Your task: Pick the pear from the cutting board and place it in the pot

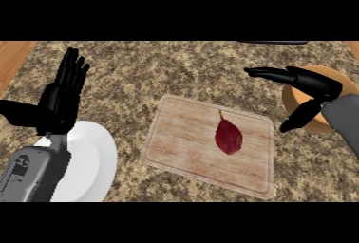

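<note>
A dark red pear [229, 136] with a thin stem lies on the wooden cutting board [182, 147], right of the board's middle. The orange-brown pot [331, 75] stands at the right edge, largely hidden behind my right hand [312, 84]. That hand hovers open, up and to the right of the pear, fingers stretched left and thumb pointing down, well apart from the fruit. My left hand [60, 102] rests open at the far left, fingers up.
A white plate [95, 161] lies at the lower left, partly under my left forearm. Wooden strips border the speckled counter at the top left and top right corners. A dark object's edge [273, 42] shows at the top.
</note>
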`<action>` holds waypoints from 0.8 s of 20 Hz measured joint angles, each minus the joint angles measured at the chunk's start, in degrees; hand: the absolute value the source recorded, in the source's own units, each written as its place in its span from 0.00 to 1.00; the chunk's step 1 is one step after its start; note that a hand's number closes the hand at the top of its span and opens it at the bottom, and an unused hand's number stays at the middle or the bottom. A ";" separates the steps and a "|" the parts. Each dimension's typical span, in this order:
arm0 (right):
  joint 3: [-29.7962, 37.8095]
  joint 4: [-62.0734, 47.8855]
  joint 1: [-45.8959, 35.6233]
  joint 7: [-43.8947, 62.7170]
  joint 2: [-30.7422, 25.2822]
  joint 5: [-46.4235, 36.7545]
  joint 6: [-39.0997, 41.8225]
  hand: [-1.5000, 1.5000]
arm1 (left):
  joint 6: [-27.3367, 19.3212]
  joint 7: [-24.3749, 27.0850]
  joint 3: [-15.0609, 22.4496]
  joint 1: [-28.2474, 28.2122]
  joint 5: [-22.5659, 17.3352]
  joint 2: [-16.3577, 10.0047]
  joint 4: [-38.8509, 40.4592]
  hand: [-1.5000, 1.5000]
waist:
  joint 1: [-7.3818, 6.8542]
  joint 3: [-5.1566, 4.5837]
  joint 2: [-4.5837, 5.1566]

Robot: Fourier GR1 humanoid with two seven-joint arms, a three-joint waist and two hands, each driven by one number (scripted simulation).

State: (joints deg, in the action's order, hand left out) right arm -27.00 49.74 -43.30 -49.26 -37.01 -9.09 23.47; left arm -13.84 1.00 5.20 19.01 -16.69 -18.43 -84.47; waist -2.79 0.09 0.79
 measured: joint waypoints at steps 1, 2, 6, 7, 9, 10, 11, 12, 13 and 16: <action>-0.90 -0.60 -0.19 -0.03 0.63 -0.89 -0.36 0.00 | 0.00 0.33 -0.12 -0.82 0.16 0.04 -0.17 0.50 | 0.22 -0.02 -0.10; -1.73 -1.43 -0.86 0.35 1.89 -1.74 -0.74 0.00 | 0.14 0.24 -0.35 -0.67 0.06 0.11 -0.05 0.50 | 0.43 -0.03 -0.15; -4.06 -5.31 -3.04 0.39 4.05 -3.94 -0.75 0.00 | 0.32 -0.32 -0.86 -1.59 0.37 -0.19 -1.21 0.50 | 0.76 -0.04 -0.30; -4.50 -5.96 -3.60 0.29 4.40 -4.28 -0.65 0.00 | 0.44 -0.16 -1.00 -1.87 0.49 -0.24 -1.30 0.50 | 0.85 -0.04 -0.31; -5.50 -7.26 -3.63 -0.56 5.25 -5.27 -1.29 0.00 | 0.00 -0.90 -0.86 -2.00 0.83 0.09 -2.18 0.50 | 1.04 -0.04 -0.36; -6.08 -7.69 -3.34 -0.94 5.83 -5.87 -1.83 0.00 | 0.25 -0.74 -1.33 -2.07 0.70 -0.02 -1.91 0.50 | 1.19 -0.05 -0.39; -6.40 -7.92 -3.18 -1.41 6.00 -6.10 -2.08 0.00 | 0.63 -1.27 -1.80 -2.09 0.46 -0.55 -2.25 0.50 | 1.27 -0.05 -0.41; -6.76 -7.83 -2.71 -1.89 6.22 -6.47 -2.57 0.00 | 0.83 -1.76 -2.14 -2.18 0.30 -0.79 -2.41 0.50 | 1.42 -0.05 -0.46; -6.98 -8.49 -2.93 -2.18 7.01 -6.85 -3.08 0.00 | 1.46 -1.71 -2.71 -2.10 -0.06 -1.12 -2.19 0.50 | 1.44 -0.05 -0.44; -7.24 -9.74 -2.74 -3.29 8.89 -7.39 -4.49 0.00 | 1.57 -1.76 -2.84 -2.34 0.33 -0.86 -2.61 0.50 | 1.55 -0.05 -0.45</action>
State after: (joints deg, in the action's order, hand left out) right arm -34.25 40.00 -46.04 -52.54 -28.12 -16.48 18.98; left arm -12.27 -0.76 2.36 16.67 -16.36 -19.30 -87.08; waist -1.24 0.05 0.34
